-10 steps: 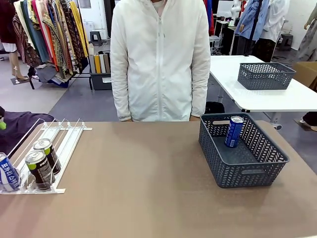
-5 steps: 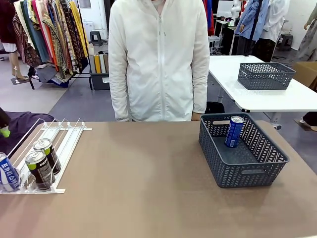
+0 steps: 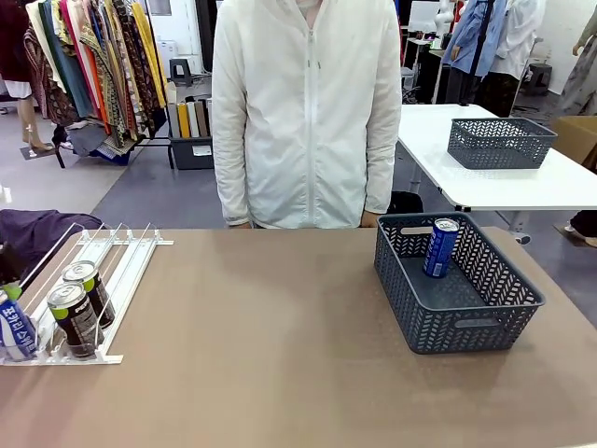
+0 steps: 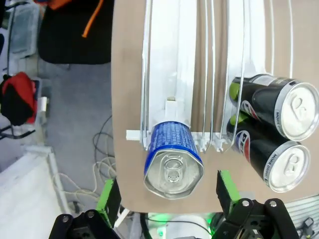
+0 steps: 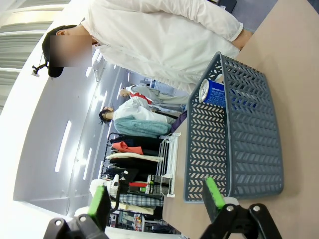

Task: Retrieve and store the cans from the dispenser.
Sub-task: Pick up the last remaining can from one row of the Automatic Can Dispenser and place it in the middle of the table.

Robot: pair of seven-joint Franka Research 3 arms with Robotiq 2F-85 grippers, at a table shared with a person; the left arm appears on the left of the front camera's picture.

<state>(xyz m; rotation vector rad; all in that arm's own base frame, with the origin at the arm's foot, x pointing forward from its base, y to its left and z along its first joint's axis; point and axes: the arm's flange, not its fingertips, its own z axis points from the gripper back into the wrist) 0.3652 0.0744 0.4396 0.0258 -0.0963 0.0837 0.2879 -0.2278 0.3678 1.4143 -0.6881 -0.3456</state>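
Overhead, wide left fingers frame the dispenser's blue can; right fingers gape toward the basket.

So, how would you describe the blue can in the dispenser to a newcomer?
In the front view, find the white dispenser at the left edge of the table. At its near end the blue can is leftmost. Its neighbours are two black cans with silver tops.
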